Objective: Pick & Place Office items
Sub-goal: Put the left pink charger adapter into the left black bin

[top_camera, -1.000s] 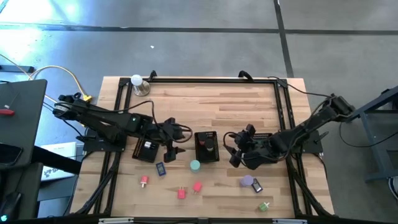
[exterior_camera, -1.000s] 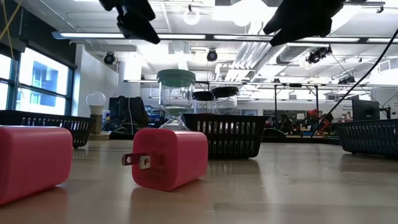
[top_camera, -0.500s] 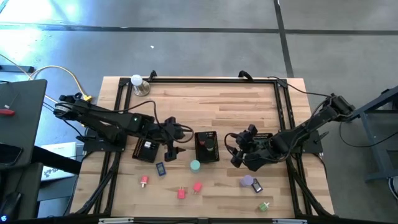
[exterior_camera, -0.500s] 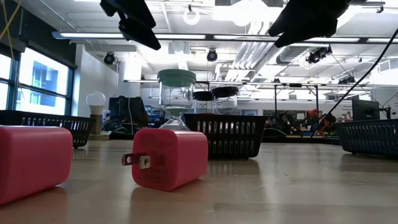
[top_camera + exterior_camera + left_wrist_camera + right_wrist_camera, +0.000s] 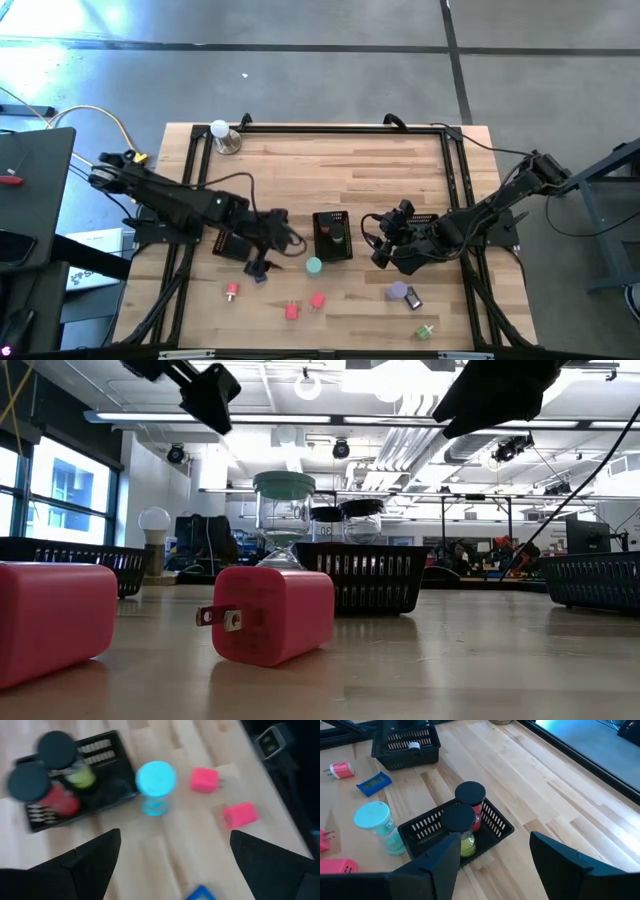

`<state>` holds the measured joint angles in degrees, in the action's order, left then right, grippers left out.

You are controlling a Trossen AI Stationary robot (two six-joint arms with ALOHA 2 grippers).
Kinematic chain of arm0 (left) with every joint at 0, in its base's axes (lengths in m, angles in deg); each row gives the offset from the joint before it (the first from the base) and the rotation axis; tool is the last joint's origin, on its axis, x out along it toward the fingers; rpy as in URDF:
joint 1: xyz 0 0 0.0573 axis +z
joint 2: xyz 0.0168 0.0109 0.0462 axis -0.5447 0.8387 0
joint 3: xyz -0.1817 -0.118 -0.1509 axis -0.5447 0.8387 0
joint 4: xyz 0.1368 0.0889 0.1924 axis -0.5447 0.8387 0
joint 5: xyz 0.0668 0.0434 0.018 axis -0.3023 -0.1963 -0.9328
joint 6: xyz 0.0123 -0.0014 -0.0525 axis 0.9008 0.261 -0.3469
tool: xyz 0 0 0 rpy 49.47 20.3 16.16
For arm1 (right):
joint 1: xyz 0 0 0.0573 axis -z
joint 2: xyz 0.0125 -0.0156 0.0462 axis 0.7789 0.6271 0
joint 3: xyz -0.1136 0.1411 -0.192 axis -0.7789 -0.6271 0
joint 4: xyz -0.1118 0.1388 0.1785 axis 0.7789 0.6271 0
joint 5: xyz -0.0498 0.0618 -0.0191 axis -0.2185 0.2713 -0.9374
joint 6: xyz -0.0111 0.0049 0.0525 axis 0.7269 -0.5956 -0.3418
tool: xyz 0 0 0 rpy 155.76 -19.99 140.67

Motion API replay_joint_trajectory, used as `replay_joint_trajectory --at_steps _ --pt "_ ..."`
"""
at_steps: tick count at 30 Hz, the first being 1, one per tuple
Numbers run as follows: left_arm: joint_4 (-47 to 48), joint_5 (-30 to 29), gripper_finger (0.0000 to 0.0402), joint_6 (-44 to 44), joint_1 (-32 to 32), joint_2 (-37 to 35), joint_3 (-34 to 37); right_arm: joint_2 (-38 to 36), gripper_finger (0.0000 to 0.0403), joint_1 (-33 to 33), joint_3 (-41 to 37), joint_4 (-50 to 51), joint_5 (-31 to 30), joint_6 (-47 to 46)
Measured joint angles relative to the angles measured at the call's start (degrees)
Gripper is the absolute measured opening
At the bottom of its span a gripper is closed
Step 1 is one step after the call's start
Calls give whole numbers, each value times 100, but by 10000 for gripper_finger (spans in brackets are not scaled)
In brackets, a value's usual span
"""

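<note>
My left gripper [image 5: 262, 268] hung spread and empty over the small dark blue rectangle [image 5: 200, 893], left of the teal-capped hourglass roll [image 5: 314, 265] and centre black mesh tray [image 5: 318, 247], while my right gripper [image 5: 377, 243] waited part-open right of that tray.

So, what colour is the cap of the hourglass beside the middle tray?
Teal cap, clearest in the right wrist view.
</note>
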<state>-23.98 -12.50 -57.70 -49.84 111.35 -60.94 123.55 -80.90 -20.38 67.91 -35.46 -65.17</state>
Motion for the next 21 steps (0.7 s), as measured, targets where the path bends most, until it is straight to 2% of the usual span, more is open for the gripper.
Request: replay_joint_trajectory --at_steps 6,12,17,21 --pt "-86 -33 368 -582 -134 167 0 2 227 11 0 4 -1 -21" --pt "-222 -28 368 -1539 -194 323 0 2 227 11 0 -16 1 -102" --pt "-154 -343 368 -1483 -217 513 0 4 227 11 -2 -22 10 -191" --pt "-117 -343 368 -1502 -320 669 0 4 227 11 0 -32 3 -191"
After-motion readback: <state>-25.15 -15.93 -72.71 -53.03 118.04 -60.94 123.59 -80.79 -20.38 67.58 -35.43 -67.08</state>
